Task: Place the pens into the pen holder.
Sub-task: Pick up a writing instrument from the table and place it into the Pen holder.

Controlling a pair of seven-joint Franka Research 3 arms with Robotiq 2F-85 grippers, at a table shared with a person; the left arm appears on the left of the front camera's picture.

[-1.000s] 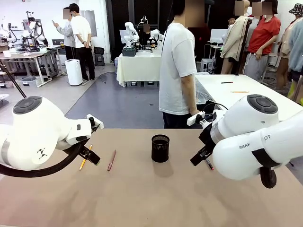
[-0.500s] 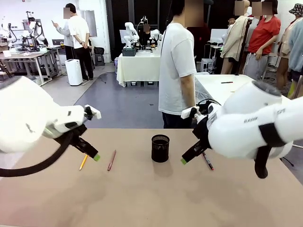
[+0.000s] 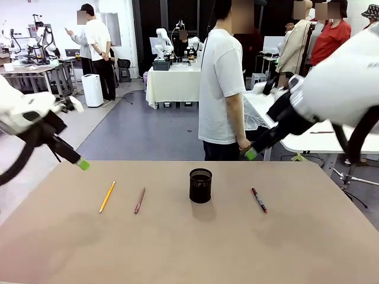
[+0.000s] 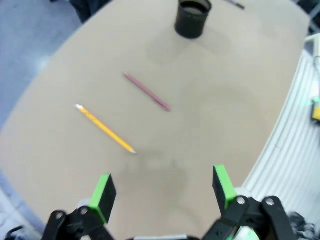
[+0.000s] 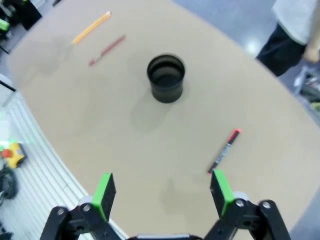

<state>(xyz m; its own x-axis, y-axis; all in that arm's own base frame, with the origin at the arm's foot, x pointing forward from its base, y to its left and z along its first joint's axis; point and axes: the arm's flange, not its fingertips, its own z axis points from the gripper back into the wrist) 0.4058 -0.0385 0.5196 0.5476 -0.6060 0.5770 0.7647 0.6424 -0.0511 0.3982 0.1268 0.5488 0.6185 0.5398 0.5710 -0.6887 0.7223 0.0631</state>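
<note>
The black mesh pen holder [image 3: 201, 185] stands upright mid-table with nothing showing inside. Three pens lie flat on the table: a yellow pencil-like one [image 3: 107, 196] and a dark red one [image 3: 140, 200] left of the holder, and a red-and-black one [image 3: 259, 200] to its right. My left gripper [image 3: 82, 164] hangs raised over the table's left edge, open and empty. My right gripper [image 3: 251, 154] is raised high above the right part of the table, open and empty. The left wrist view looks down past open fingers [image 4: 103, 197] at the yellow pen [image 4: 105, 129], dark red pen [image 4: 147, 92] and holder [image 4: 192, 18]. The right wrist view has the holder [image 5: 166, 77] and red-and-black pen [image 5: 224, 151].
A person in a white T-shirt [image 3: 222, 89] stands at the far edge, side on, one hand [image 3: 243, 145] hanging close to my right gripper. The brown table [image 3: 189, 248] has bare room in front of the holder. A white table [image 3: 308, 112] stands behind on the right.
Both arms have lifted off the table and swung outward: the left up and to the left, the right up and to the right. The pens and holder have not moved.
</note>
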